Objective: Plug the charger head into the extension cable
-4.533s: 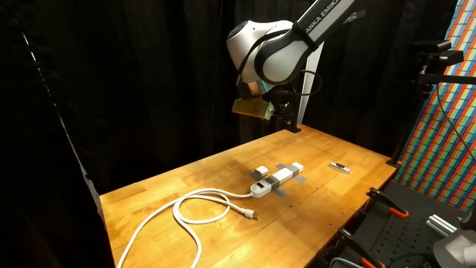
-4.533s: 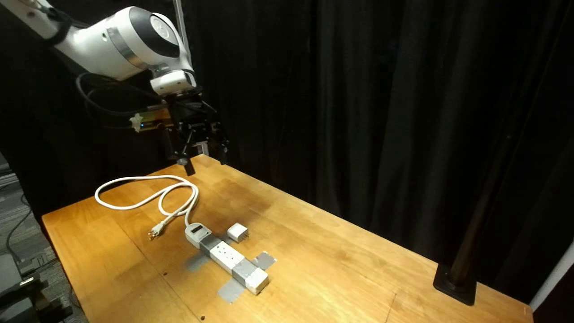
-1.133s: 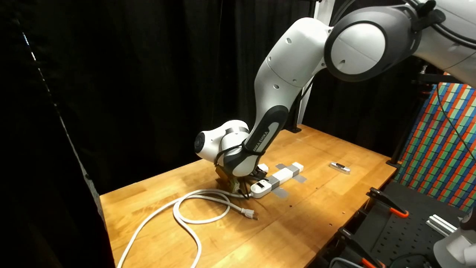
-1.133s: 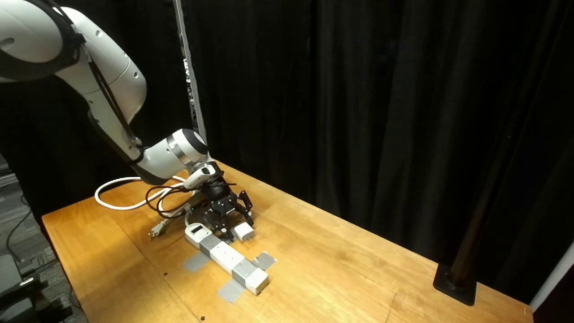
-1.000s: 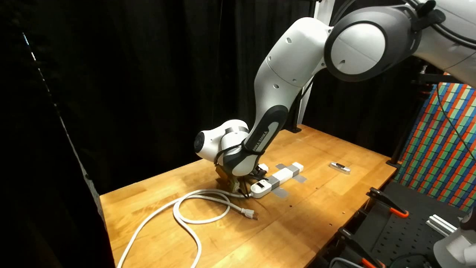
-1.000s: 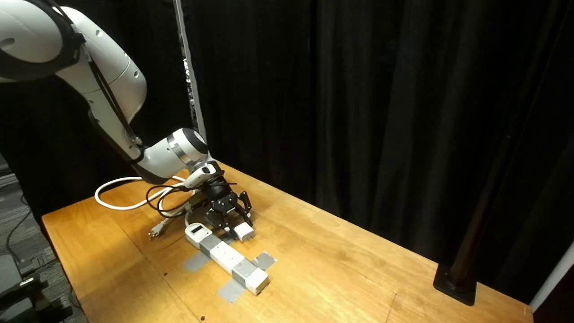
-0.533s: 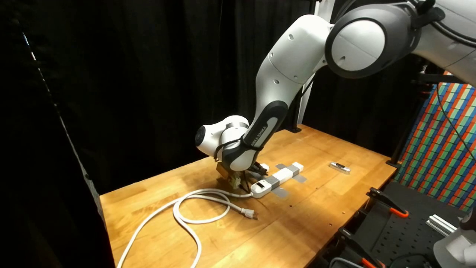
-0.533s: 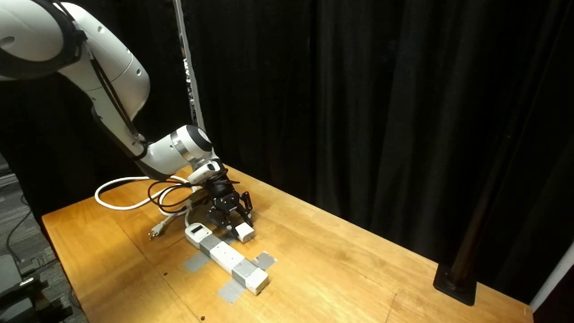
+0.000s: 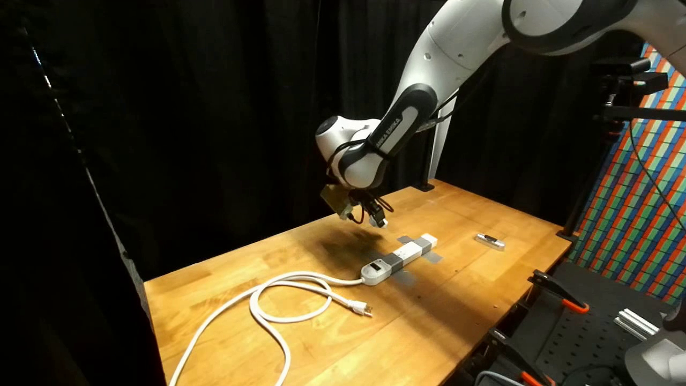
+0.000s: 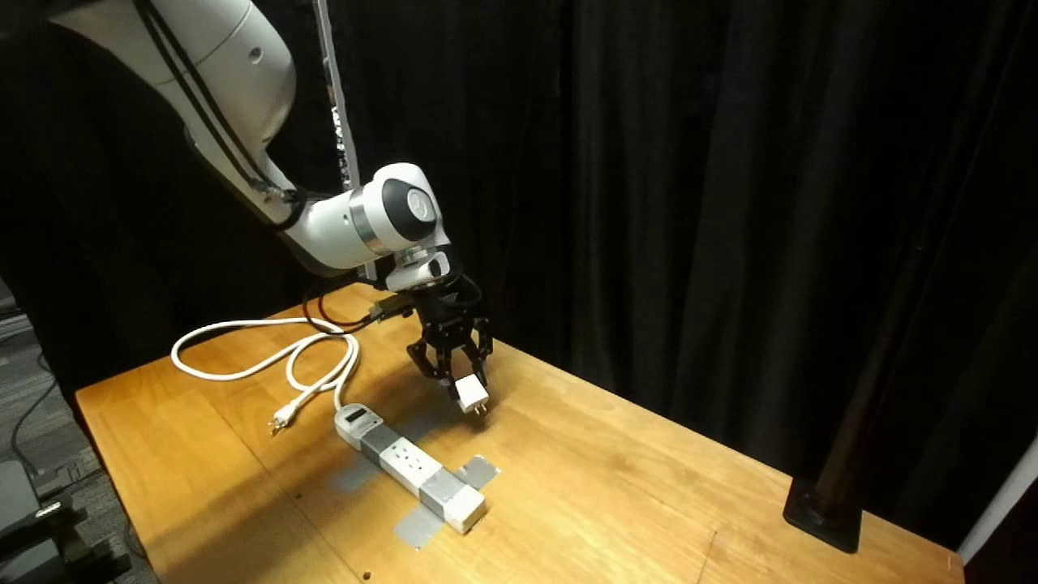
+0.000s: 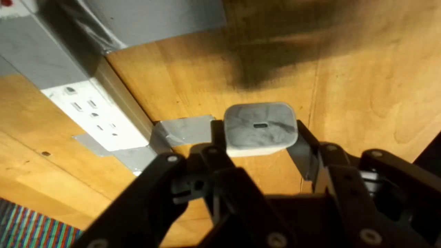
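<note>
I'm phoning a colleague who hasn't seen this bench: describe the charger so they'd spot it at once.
Over the wooden table reaches a white arm; follow it down to its black jaws. Between them, above the table, is the charger, a small white block with prongs pointing down. Unlike the long power strip taped to the table, it is stubby and held aloft.

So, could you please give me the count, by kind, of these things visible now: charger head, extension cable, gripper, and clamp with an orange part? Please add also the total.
Charger head: 1
Extension cable: 1
Gripper: 1
Clamps with an orange part: 2
Total: 5
</note>
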Motion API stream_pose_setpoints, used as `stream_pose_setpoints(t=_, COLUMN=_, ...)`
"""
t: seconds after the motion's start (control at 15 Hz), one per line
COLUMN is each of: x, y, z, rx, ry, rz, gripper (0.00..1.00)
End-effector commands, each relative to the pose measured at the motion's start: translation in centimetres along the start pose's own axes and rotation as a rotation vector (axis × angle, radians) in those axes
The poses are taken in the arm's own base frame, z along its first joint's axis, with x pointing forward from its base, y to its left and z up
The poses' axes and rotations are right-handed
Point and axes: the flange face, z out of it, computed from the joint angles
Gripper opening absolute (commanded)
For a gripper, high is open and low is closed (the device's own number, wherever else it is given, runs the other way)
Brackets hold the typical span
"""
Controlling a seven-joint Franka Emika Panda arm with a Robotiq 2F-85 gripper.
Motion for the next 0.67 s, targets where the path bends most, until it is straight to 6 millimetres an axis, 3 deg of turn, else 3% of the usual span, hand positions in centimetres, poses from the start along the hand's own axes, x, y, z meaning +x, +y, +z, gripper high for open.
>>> stream_pose_setpoints(t=0.0, x=4.3, y=2.3, z=-3.3, rx=0.062, ry=-0.183, rz=0.071, gripper=0.23)
stream_pose_setpoints(t=0.27, x=7.1, y=5.2, z=-3.5, rx=0.123, ry=-0.393, rz=0.084, gripper=0.23)
stream_pose_setpoints(t=0.6, x=9.7, y=9.8, z=-0.5, rx=0.074, ry=-0.608, rz=0.036, gripper=0.23)
